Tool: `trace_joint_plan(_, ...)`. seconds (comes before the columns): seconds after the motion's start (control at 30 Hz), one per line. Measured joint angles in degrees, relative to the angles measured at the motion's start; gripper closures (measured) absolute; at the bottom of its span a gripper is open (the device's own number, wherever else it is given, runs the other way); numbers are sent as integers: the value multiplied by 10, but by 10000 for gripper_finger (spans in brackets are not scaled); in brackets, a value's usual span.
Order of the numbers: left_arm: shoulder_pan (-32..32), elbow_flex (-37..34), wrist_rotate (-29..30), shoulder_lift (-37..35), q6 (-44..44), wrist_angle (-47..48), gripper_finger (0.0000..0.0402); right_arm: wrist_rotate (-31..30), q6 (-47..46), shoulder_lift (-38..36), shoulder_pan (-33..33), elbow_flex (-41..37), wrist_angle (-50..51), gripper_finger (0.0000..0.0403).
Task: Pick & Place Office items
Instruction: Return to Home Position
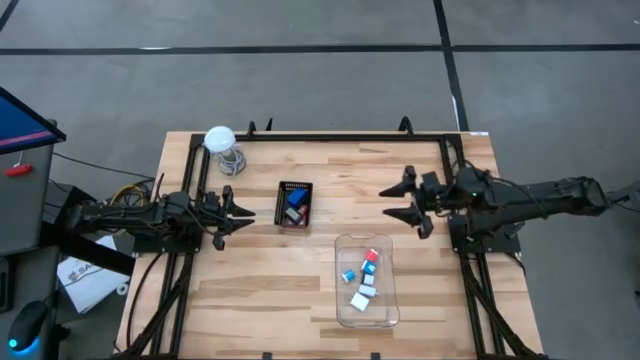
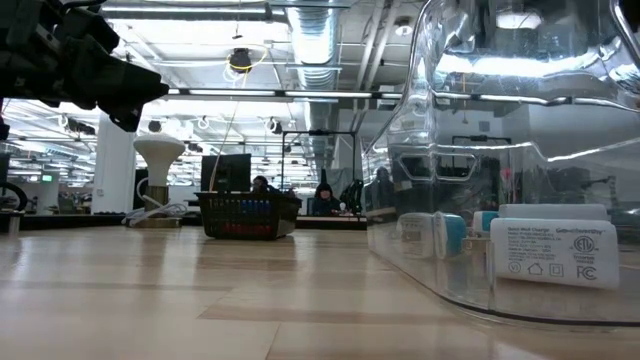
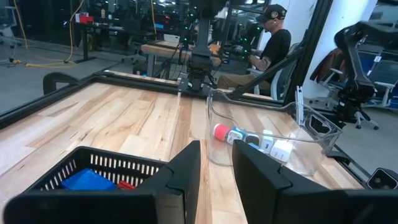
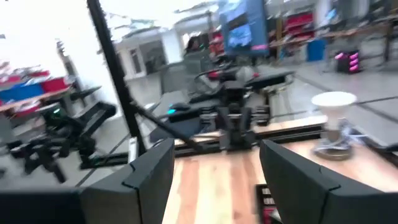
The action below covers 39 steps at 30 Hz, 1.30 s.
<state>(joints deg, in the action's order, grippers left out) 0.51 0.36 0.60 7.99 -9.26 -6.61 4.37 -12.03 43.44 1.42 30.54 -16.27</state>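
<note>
Several small office items lie in the clear plastic box: white cubes and cyan-and-red bits, seen too in the left wrist view. Blue and red flat pieces rest in the black mesh tray. My left gripper hovers mostly shut just left of the tray, pointing at it, and holds nothing. My right gripper hangs open to the right of the tray and beyond the clear box, also holding nothing. In its wrist view the fingers stand wide apart.
A white ball-shaped thing on a wire coil stands near the table's far left corner. Black frame rails run along the table's edges. Bare wood lies between the tray and the right gripper. A person sits beyond the table.
</note>
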Motion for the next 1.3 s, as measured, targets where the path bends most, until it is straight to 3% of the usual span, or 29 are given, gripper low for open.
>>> trace_joint_plan(0.33, 0, 0, 0, 0, 0, 0, 312, -19, 0, -193, -39, -178, 0, 175)
trace_joint_plan(0.73, 0, 0, 0, 0, 0, 0, 312, -18, -48, -360, -70, -290, 40, 175)
trace_joint_plan(0.9, 0, 0, 0, 0, 0, -1, 312, -18, -64, -433, -73, -301, 140, 175)
trace_joint_plan(1.3, -1, 0, 0, 0, 0, 0, 312, -45, -9, -431, -81, -301, 155, 175)
